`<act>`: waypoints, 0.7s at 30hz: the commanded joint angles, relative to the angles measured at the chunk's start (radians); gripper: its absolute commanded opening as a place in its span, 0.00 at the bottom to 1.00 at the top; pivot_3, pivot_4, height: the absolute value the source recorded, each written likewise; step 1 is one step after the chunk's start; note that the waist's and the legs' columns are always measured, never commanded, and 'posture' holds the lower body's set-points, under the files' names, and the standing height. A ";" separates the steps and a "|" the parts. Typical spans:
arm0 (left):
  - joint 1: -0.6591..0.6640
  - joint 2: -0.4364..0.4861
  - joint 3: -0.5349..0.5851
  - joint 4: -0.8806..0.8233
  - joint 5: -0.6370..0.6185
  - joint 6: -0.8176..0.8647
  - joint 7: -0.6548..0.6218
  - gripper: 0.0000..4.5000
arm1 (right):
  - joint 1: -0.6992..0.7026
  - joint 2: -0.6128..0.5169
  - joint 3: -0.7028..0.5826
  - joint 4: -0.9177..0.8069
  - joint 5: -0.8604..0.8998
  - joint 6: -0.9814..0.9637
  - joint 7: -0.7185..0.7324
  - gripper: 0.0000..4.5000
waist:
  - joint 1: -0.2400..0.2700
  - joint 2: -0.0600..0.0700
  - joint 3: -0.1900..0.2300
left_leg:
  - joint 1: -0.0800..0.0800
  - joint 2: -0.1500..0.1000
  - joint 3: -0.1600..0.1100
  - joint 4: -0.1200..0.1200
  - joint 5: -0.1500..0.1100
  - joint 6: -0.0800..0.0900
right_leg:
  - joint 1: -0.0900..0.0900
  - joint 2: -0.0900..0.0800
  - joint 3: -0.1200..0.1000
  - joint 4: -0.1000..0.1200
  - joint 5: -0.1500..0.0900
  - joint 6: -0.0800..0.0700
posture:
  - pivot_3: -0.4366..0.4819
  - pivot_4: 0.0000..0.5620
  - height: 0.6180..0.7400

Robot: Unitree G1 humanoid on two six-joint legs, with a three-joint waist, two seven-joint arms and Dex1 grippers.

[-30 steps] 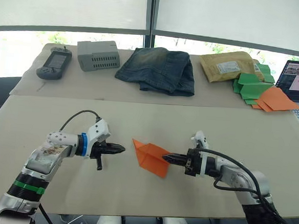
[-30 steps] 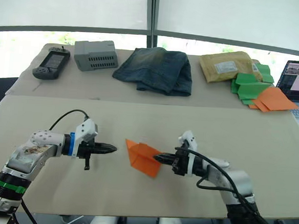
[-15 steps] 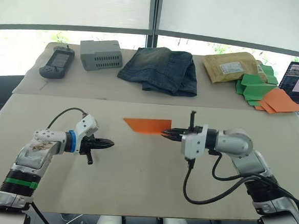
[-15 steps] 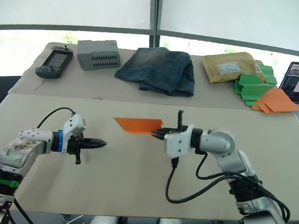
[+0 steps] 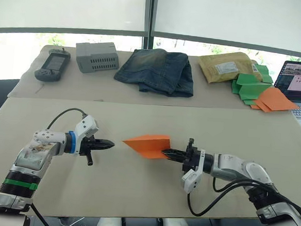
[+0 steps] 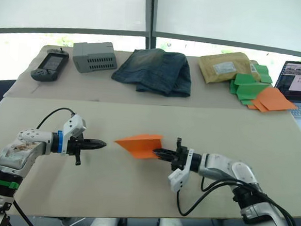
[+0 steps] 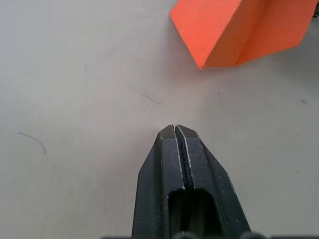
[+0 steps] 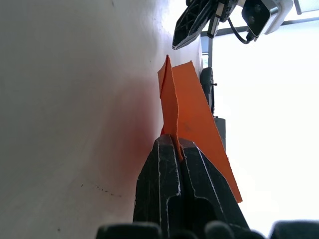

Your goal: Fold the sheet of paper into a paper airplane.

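mid-fold, centre of frame: the right gripper (image 5: 169, 153) is clamped on the rear edge of the sheet of paper (image 5: 147, 144), holding it just above the table (image 5: 135, 189). the left gripper (image 5: 108, 144), pinched together and empty, points at its tip. judged next: right gripper sets the paper down and lets go. paper: bright orange, layered, pointed wedge.

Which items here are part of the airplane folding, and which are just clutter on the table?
In the job: paper airplane, pinched by right gripper; left gripper, shut, beside it.

Lying about: handheld device, grey box, jeans, padded envelope, green folded papers, paler orange papers, laptop.
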 commanded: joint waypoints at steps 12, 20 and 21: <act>-0.020 0.004 0.019 -0.006 -0.021 -0.002 -0.022 0.00 | 0.051 -0.230 -0.031 -0.111 0.349 0.009 0.115 0.99 | 0.005 -0.001 0.000 | -0.004 -0.001 0.001 -0.001 -0.001 0.001 | -0.002 -0.001 0.002 -0.001 0.006 0.005 | 0.48 0.27 0.85; -0.060 -0.024 0.067 -0.054 -0.117 0.087 -0.007 0.00 | 0.013 -0.208 0.010 -0.214 0.794 0.268 0.446 0.56 | -0.006 -0.001 0.001 | -0.002 0.002 0.000 0.001 0.000 0.001 | -0.001 0.001 0.002 0.000 0.006 0.007 | 0.48 0.27 0.85; -0.063 -0.025 0.069 -0.063 -0.123 0.098 -0.002 0.00 | -0.003 -0.184 0.015 -0.217 0.836 0.330 0.494 0.48 | -0.008 -0.001 0.001 | -0.002 0.002 0.000 0.001 0.000 0.001 | -0.001 0.002 0.002 0.000 0.006 0.008 | 0.48 0.27 0.85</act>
